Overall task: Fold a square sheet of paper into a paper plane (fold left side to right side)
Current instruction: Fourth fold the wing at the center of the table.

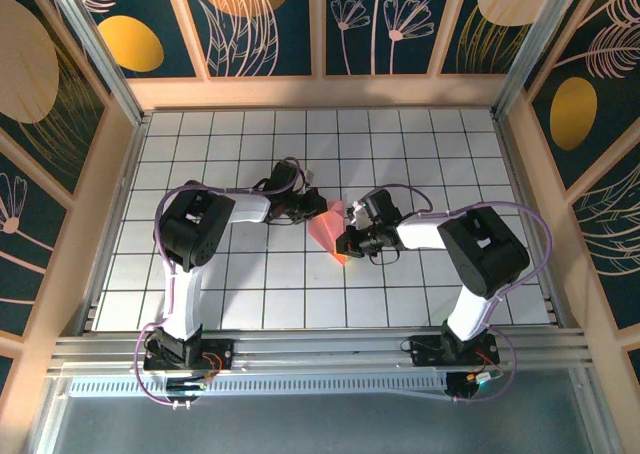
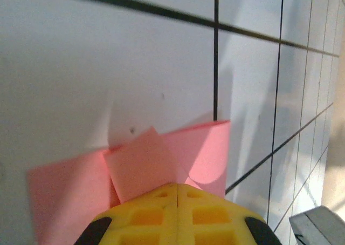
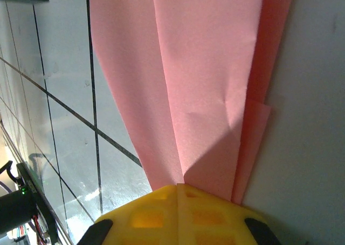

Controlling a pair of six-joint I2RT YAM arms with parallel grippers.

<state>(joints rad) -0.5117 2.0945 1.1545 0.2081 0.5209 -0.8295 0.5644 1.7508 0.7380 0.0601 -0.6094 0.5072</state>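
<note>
**A:** Top external view, starting from the near edge. Where is the thin salmon-pink sheet of paper [image 1: 328,229]?

**B:** It lies mid-way across the white grid-tiled table [image 1: 240,294], folded into a long wedge. Its narrow end points to about 6 o'clock and its wide end to 12.

**A:** And the arms?

**B:** The right gripper [image 1: 347,244] is the nearer one and meets the paper's narrow end from 4 o'clock. The left gripper [image 1: 312,210] is farther back, at the wide end, coming in from 10 o'clock.

**A:** How do the right fingers stand?

**B:** In the right wrist view the yellow fingers of the right gripper [image 3: 178,194] are pressed together with no gap. The paper [image 3: 205,83] runs from their tips toward 12 o'clock, widening, with lengthwise creases and overlapping layers. Whether a layer is nipped between the tips cannot be told.

**A:** The left?

**B:** In the left wrist view the left gripper [image 2: 177,194] is closed tight too, with its tips on the paper [image 2: 145,164]. The paper spreads from 9 to 1 o'clock, with one flap lying over the rest. Nothing shows whether it is pinched.
</note>
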